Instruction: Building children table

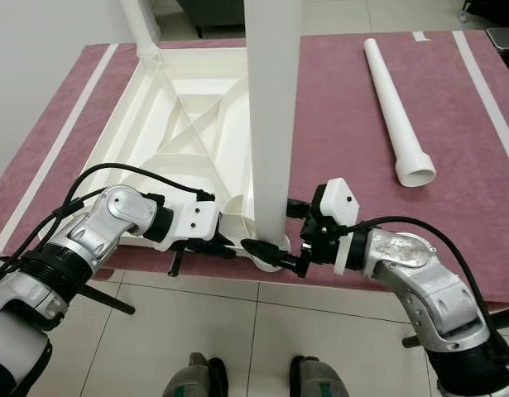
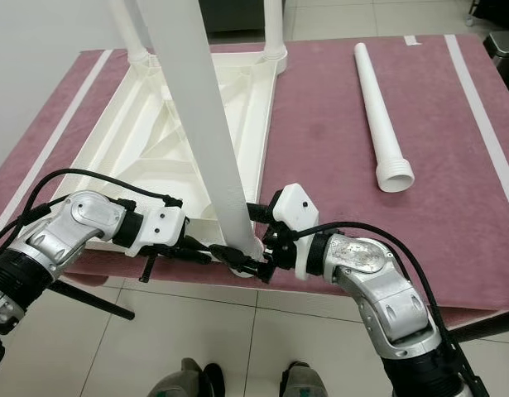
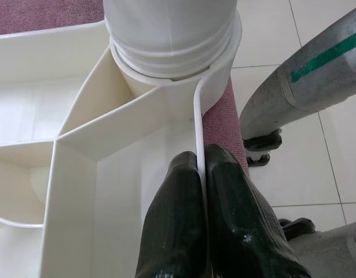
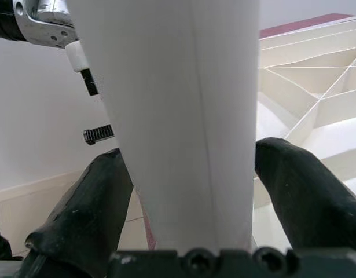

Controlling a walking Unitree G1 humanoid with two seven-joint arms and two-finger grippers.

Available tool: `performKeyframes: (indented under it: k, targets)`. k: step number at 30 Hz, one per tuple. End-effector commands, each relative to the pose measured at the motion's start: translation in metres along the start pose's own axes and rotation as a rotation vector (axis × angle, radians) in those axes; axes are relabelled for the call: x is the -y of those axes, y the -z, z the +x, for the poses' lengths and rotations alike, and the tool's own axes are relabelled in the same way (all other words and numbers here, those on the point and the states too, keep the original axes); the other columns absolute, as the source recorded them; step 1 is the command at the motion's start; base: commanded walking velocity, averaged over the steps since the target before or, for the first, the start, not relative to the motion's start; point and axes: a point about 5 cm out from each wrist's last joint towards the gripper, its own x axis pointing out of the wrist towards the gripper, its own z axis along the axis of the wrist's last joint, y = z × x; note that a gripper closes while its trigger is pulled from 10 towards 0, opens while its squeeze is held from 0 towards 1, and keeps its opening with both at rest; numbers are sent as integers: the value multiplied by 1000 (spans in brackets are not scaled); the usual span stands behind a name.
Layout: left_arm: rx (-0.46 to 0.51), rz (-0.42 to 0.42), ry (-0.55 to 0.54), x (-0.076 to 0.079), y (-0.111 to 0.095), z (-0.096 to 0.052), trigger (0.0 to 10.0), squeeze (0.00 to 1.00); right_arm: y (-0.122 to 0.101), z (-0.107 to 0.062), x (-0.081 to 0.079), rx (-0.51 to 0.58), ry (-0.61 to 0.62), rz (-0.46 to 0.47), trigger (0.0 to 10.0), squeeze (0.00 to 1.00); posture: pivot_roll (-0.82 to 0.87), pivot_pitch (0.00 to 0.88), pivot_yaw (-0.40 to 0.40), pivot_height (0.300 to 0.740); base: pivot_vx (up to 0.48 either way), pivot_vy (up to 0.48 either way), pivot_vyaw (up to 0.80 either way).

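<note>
Leg-fitting step, near corner; right gripper (image 1: 279, 255) clamps the upright leg (image 1: 271, 124) low, one finger each side; leg base sits in the corner socket (image 3: 166, 69) of the upturned tabletop (image 1: 171, 124), threads showing at the collar, so probably not fully seated; left gripper (image 3: 201, 191) is pinched on the tabletop's thin rim wall just beside the socket, bracing it. Next move calls for twisting the leg while the tray is held. Socket hangs at the maroon table (image 1: 353, 107) edge, floor below; little margin. Further out: spare leg (image 1: 393, 107) lying flat, open room around it; far-corner legs already standing.
</note>
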Motion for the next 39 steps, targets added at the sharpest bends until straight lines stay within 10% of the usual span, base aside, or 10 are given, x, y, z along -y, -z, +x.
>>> performKeyframes:
  k: [1, 5, 6, 16, 18, 20, 26, 30, 39]
  targets:
    - [13, 55, 316, 14, -9, -7, 0, 0, 0, 6, -5, 8, -58, -7, 10000, 0, -92, 169, 144, 740, 0, 0, 0]
    - [23, 49, 312, 15, -9, -5, 0, 0, 1, 8, -7, 7, -87, -11, 10000, 0, -89, 168, 134, 740, 0, 0, 0]
    - [34, 42, 308, 15, -9, -3, 0, 0, 3, 9, -9, 1, -112, -12, 0, 0, -92, 168, 131, 740, 0, 0, 0]
    - [82, 14, 263, 9, -11, 4, 0, 0, 17, 3, -4, -47, -19, 26, 0, 0, -111, 165, 135, 740, 0, 0, 0]
    - [102, 8, 229, 3, -13, 8, 0, 0, 24, 2, 3, -78, 93, 34, 0, 0, -112, 165, 133, 740, 0, 0, 0]
    - [164, -10, 105, -21, -25, 19, 0, 0, 42, -2, 24, -171, 466, 102, 0, 0, -114, 162, 133, 740, 0, 0, 0]
    - [190, -16, 56, -32, -31, 24, 0, 0, 50, -5, 29, -213, 620, 136, 0, 0, -114, 162, 133, 740, 0, 0, 0]
    - [254, -25, -25, -60, -51, 40, 0, 0, 66, -15, 40, -296, 1033, 252, 0, 0, -128, 171, 149, 740, 0, 0, 0]
    - [297, -30, -68, -78, -72, 59, 0, 0, 69, -15, 44, -296, 1372, 385, 0, 0, -132, 174, 155, 740, 0, 0, 0]
